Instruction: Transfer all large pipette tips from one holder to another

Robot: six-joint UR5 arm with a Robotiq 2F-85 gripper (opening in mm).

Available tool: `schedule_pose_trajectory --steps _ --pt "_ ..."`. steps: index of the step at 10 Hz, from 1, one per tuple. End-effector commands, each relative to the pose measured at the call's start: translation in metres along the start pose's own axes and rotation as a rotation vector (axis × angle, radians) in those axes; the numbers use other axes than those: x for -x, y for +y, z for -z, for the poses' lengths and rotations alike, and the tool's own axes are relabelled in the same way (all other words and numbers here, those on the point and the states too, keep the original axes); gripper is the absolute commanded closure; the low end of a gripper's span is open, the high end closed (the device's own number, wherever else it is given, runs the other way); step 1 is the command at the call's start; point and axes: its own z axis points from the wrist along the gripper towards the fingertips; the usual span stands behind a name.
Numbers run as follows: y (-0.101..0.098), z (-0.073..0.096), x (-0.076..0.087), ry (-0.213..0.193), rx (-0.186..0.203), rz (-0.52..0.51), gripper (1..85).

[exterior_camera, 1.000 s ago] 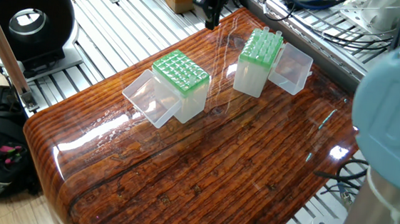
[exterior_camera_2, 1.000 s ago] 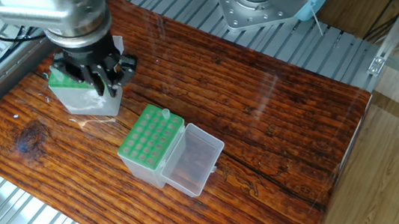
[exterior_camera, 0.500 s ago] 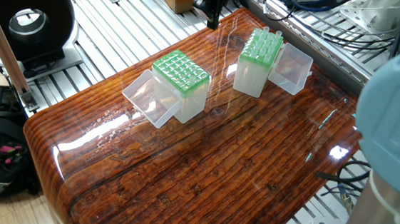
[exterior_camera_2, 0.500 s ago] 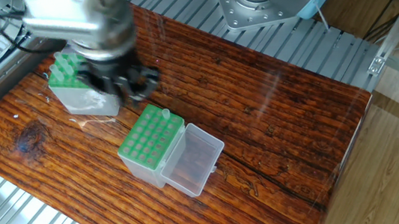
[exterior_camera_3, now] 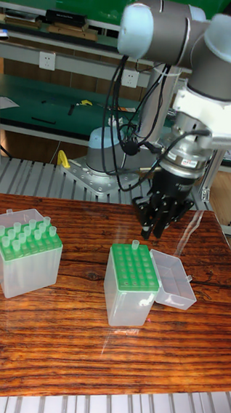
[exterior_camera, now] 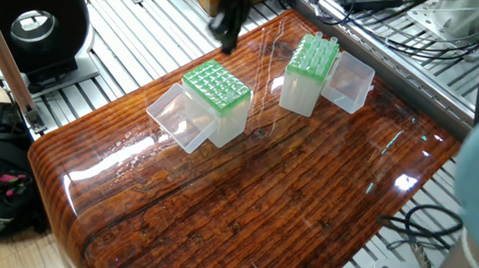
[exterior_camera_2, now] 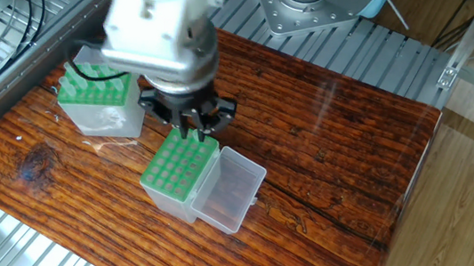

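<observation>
Large pipette tips [exterior_camera_3: 19, 236] stand in the green-topped box [exterior_camera_3: 25, 262] at one side of the worktop [exterior_camera_2: 309, 134]. One lone tip [exterior_camera_3: 136, 246] stands in an edge hole of the second green-topped box [exterior_camera_3: 134, 282], whose clear lid [exterior_camera_3: 171, 279] hangs open beside it. The hand [exterior_camera_2: 193, 127] hovers just above that edge. Its dark fingers [exterior_camera_3: 157, 222] hold no tip.

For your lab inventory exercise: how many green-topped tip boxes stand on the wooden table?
2. One green-topped box sits at the table's left in the tall view, holding many tips; the other green-topped box stands mid-table below the end effector.
</observation>
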Motion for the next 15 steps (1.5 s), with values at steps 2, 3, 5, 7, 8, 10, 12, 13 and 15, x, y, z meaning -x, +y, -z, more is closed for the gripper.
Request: schedule_pose_trajectory --steps 2,3,5,7,8,10,12,13,15 --pt "-0.007 -0.031 -0.011 0.035 -0.024 -0.043 52.0" --pt "-0.010 -0.037 -0.016 0.032 -0.022 -0.054 52.0" --pt "-0.008 -0.037 -0.020 0.029 0.019 -0.060 52.0" --pt "-0.003 -0.036 -0.021 0.020 0.071 -0.057 52.0" --pt "-0.005 -0.034 -0.021 0.017 0.079 -0.051 52.0" --pt "-0.002 -0.035 -0.023 0.000 0.101 -0.043 52.0" --pt "0.001 -0.037 -0.028 -0.013 0.110 -0.037 51.7" --pt "0.005 -0.038 -0.030 -0.018 0.113 -0.037 51.7" --pt "0.003 -0.039 -0.031 -0.022 0.092 -0.033 51.7"
